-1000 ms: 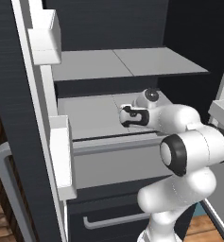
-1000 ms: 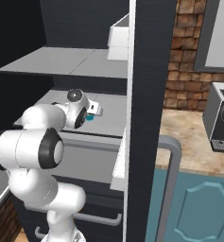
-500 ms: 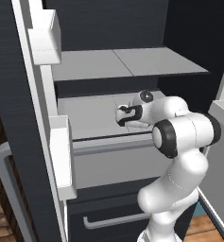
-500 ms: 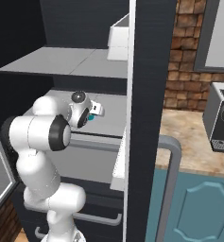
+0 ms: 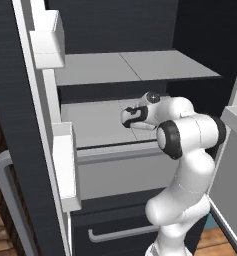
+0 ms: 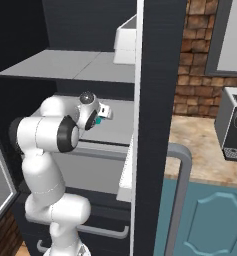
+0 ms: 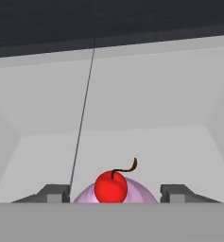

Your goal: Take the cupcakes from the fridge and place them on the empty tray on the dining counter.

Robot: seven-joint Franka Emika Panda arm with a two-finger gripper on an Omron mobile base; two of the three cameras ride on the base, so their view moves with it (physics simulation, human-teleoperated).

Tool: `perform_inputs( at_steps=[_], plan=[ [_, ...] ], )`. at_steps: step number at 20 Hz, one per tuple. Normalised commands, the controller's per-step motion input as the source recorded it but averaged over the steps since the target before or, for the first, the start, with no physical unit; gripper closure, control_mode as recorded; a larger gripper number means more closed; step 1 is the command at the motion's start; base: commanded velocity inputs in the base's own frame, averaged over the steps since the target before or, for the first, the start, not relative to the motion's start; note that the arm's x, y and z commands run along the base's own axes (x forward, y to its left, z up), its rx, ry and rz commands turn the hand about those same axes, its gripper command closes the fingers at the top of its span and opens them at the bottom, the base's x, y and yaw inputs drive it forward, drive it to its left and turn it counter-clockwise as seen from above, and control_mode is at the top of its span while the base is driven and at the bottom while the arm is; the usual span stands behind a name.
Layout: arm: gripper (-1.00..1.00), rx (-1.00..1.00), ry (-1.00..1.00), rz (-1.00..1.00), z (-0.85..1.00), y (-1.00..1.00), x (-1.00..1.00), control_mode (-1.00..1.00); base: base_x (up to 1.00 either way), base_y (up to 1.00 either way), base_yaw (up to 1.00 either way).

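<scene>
**Elbow swung, hand closing in**

I see my arm's elbow has rolled inward toward the fridge (image 5: pixel 20 100) since a second ago. My hand (image 7: pixel 114 194) has begun narrowing its jaws around the pink cupcake (image 7: pixel 112 191) on the shelf (image 5: pixel 100 120).

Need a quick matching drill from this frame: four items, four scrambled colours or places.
Column 1:
1. cherry
2. cupcake wrapper
3. fridge shelf
4. gripper

Column 2:
A. teal
B. light grey
C. red
D. one fingertip each side of the cupcake

Pairs: 1-C, 2-A, 3-B, 4-D
</scene>
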Motion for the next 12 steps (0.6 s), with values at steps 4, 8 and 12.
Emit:
perform_inputs(
  at_steps=[4,8,12],
  plan=[
    [1.00,0.02,-0.01,0.00,-0.22,0.00,-0.14,-1.00,0.00,0.00,0.00],
    [1.00,0.03,-0.37,0.00,0.00,-0.01,-0.71,-1.00,0.00,0.00,0.00],
    [1.00,0.05,-0.29,0.02,0.16,-0.07,-0.67,-1.00,0.00,0.00,0.00]
  ],
)
